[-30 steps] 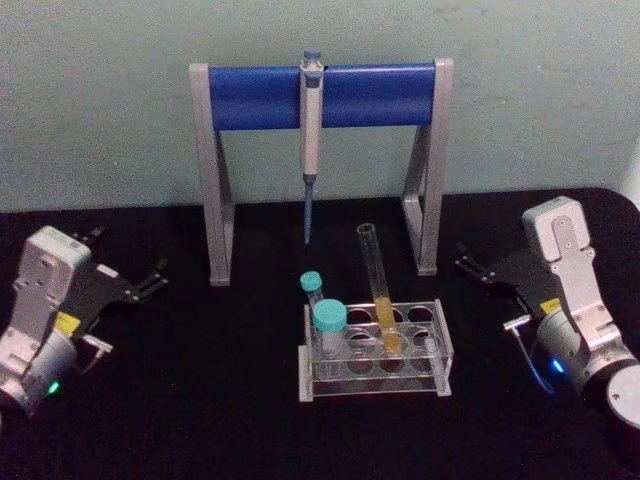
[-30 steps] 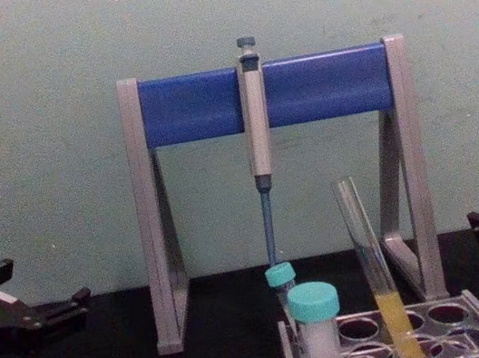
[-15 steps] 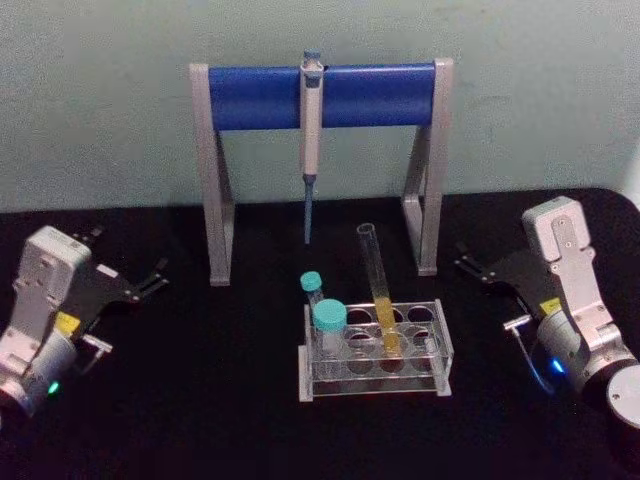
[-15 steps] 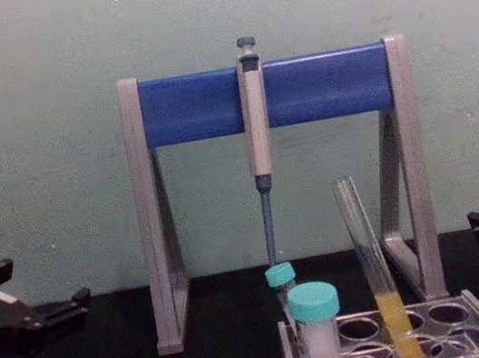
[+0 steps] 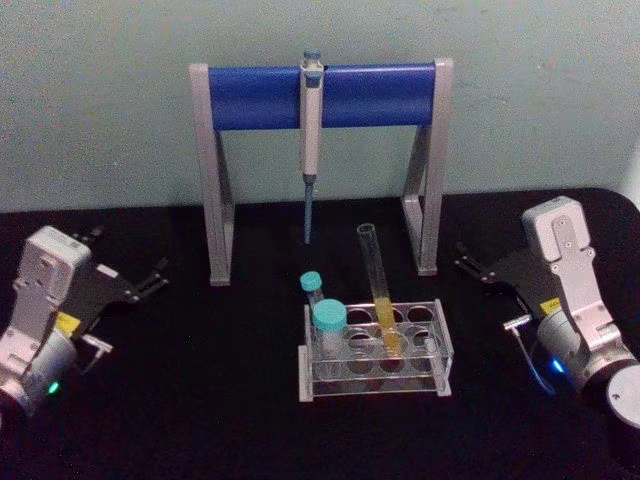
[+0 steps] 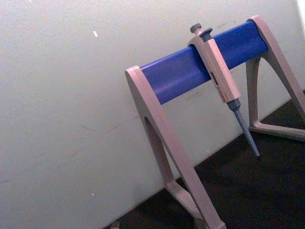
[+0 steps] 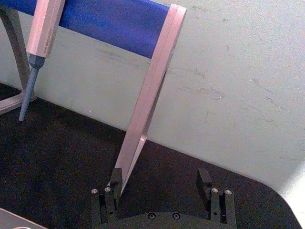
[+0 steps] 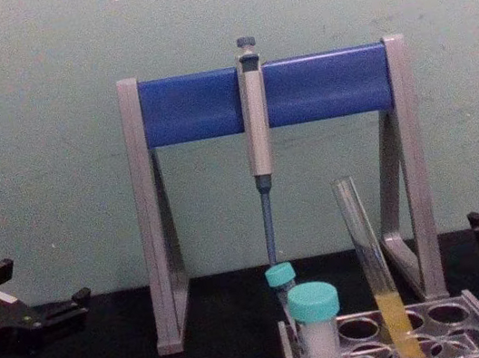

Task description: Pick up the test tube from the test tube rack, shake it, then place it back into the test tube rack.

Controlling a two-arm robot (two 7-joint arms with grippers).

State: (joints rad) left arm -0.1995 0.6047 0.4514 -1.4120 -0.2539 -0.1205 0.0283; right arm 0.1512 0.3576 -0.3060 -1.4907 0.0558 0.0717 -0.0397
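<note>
Test tube stands in the back row of the test tube rack, near the middle, with its round bottom down in a hole and its open mouth up. Its long axis is close to upright but tilted: from the head view the top leans toward the robot's left and away toward the wall, and from the chest view the mouth also sits left of the base. Yellow-orange liquid fills the lower part (about the bottom third). Nothing touches it but the rack.

Right gripper rests well off to the right of the rack, low over the black table, its two fingers spread wide apart with only bare tabletop between them; it holds nothing. Left gripper sits well off to the left, also near the table, its fingers parted and empty, pointing toward the middle.

In the rack's left end stand a wide teal-capped vial and, just behind it, a slim teal-capped tube. Behind the rack is a grey-and-blue stand with a pipette hanging tip down from its bar.
</note>
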